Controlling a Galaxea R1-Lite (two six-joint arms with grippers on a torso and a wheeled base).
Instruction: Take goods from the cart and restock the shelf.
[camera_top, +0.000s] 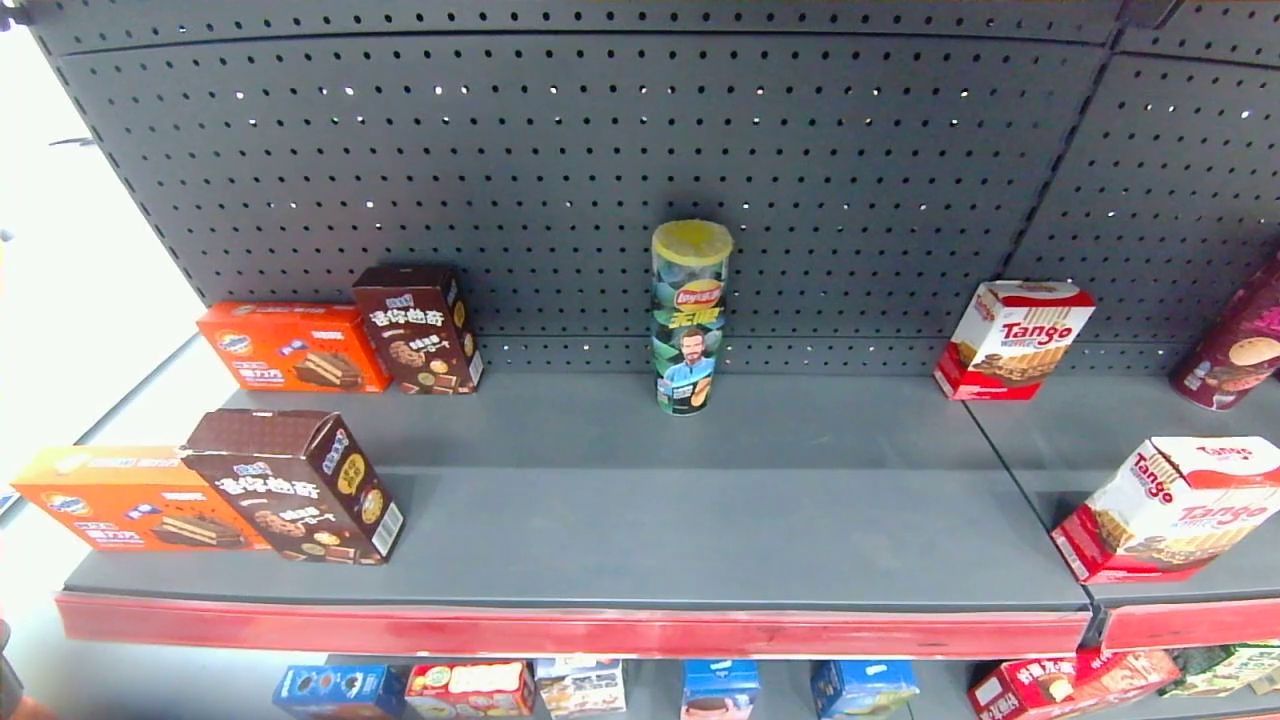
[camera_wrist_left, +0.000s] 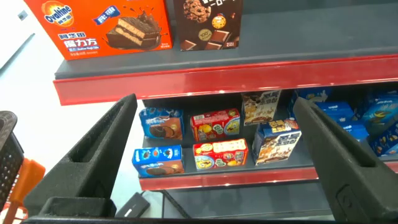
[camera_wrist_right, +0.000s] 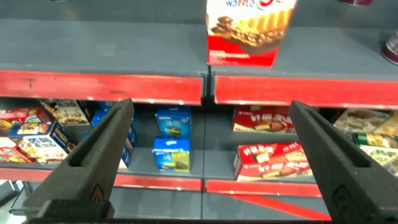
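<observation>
A tall chip can (camera_top: 691, 315) with a yellow lid stands upright at the back middle of the grey shelf (camera_top: 700, 520). My left gripper (camera_wrist_left: 212, 102) is open with nothing in it, below and in front of the shelf's red front lip (camera_wrist_left: 249, 78), facing the orange cake box (camera_wrist_left: 106, 28) and the brown cookie box (camera_wrist_left: 208, 22). My right gripper (camera_wrist_right: 211, 104) is also open and holds nothing; it faces the red lip (camera_wrist_right: 99, 84) under a red-and-white wafer box (camera_wrist_right: 247, 31).
Orange cake boxes (camera_top: 290, 345) and brown cookie boxes (camera_top: 420, 328) stand at the shelf's left, wafer boxes (camera_top: 1012, 338) at the right. The lower shelf (camera_wrist_left: 224, 174) carries several small snack boxes. A black mesh basket edge (camera_wrist_left: 9, 155) shows beside the left gripper.
</observation>
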